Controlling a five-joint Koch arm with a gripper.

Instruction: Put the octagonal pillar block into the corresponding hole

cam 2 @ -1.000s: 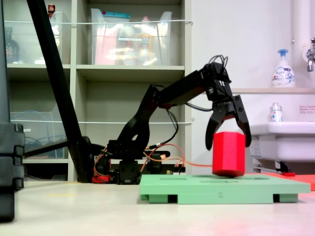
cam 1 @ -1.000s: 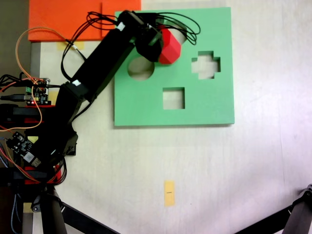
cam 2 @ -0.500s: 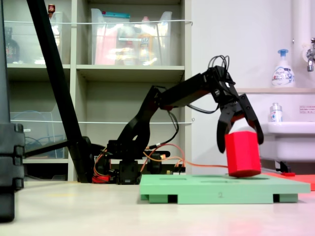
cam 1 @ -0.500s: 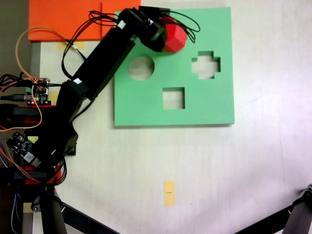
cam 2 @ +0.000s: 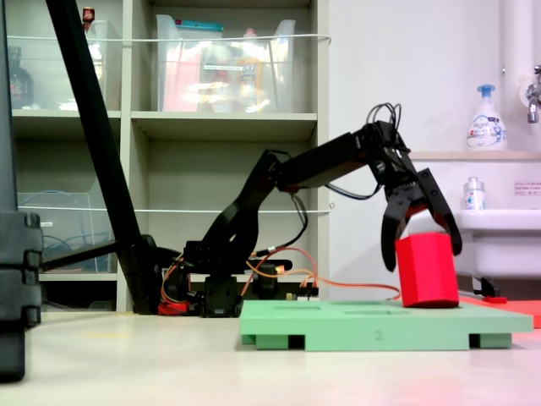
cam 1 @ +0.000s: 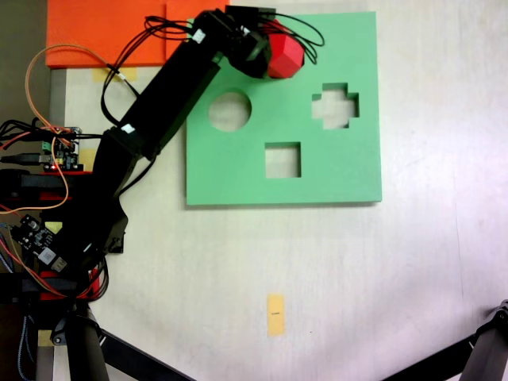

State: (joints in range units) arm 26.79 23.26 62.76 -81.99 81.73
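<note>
Gripping the octagonal pillar block [cam 2: 427, 270] from above, the gripper [cam 2: 423, 255] has one black jaw down each side of the red prism, as a fixed view from table level shows; the block leans slightly and its lower end meets the top face of the green foam board [cam 2: 372, 326] near the board's far right part in that view. Whether that lower end sits on the surface or has gone partly into a cutout cannot be told from that low angle.

Nearest the low camera is a black tripod leg [cam 2: 93, 127] standing upright at the left edge, then bare tabletop, then the board's front edge. Beyond the board stands the arm's base with its orange wires [cam 2: 279, 272], and behind that a shelf unit with clear bins [cam 2: 220, 68]; at the right a soap bottle [cam 2: 486, 118] stands above a white sink [cam 2: 494, 241].

From above, the gripper [cam 1: 266, 49] and the octagonal pillar block [cam 1: 284, 55] are over the board's top edge region (the eight-sided cutout lies hidden beneath them). Below them on the green foam board [cam 1: 333, 171] lie a round cutout [cam 1: 229, 111], a cross-shaped cutout [cam 1: 334, 105] and a square cutout [cam 1: 282, 160], all open. An orange sheet [cam 1: 103, 32] lies beyond the board's upper left corner, and a small yellow tape mark [cam 1: 275, 314] sits on the table well below the board.
</note>
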